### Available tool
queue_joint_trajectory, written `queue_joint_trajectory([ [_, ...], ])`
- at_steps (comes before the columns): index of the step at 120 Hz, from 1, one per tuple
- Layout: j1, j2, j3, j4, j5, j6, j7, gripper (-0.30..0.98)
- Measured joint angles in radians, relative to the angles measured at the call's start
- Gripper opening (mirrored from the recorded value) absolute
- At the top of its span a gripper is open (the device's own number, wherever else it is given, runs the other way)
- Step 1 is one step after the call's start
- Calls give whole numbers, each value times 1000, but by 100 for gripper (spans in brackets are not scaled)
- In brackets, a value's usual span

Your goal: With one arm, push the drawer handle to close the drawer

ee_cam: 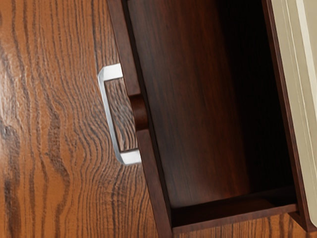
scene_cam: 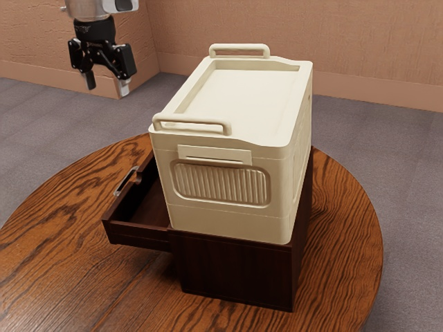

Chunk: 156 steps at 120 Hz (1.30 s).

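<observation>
My gripper (scene_cam: 107,84) hangs high at the exterior view's upper left, pointing down, its two fingers apart with nothing between them. Below it and toward the exterior view's right, the dark wooden drawer (scene_cam: 138,230) stands pulled out of its cabinet (scene_cam: 235,271). A silver handle (scene_cam: 126,181) is fixed to the drawer's front, well below the gripper and not touched by it. In the wrist view the metal handle (ee_cam: 110,116) juts from the front board of the drawer (ee_cam: 198,99), whose bare inside shows.
A cream storage box (scene_cam: 221,183) with raised handles sits on top of the cabinet, beside the drawer opening. The round wood-grain table (scene_cam: 62,249) carries the cabinet. Behind stand brown walls (scene_cam: 374,48).
</observation>
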Motion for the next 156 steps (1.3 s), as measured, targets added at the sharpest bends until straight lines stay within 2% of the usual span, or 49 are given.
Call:
queue_joint_trajectory([
  [32,11,0,-10,22,3,-6,4,69],
  [37,-19,-38,-20,129,33,-20,17,69],
  [44,-68,-62,-57,192,61,-29,78,69],
  [48,-93,-64,-81,209,71,-31,123,69],
  [54,-137,-62,-120,220,147,-35,186,68],
  [60,-193,-64,-133,223,190,-41,245,68],
  [67,-212,-73,-140,214,182,-48,317,68],
  [73,-168,-108,-150,126,160,-42,384,68],
  [79,-104,-228,-153,-103,146,6,454,68],
  [86,18,-357,-153,-344,133,80,536,68],
  [94,81,-485,-151,-593,124,185,632,68],
  [107,186,-556,-154,-842,109,372,780,57],
  [118,246,-552,-153,-927,98,500,895,42],
  [136,269,-498,-152,-996,65,677,1078,17],
  [156,293,-383,-151,-997,41,827,1251,1],
])
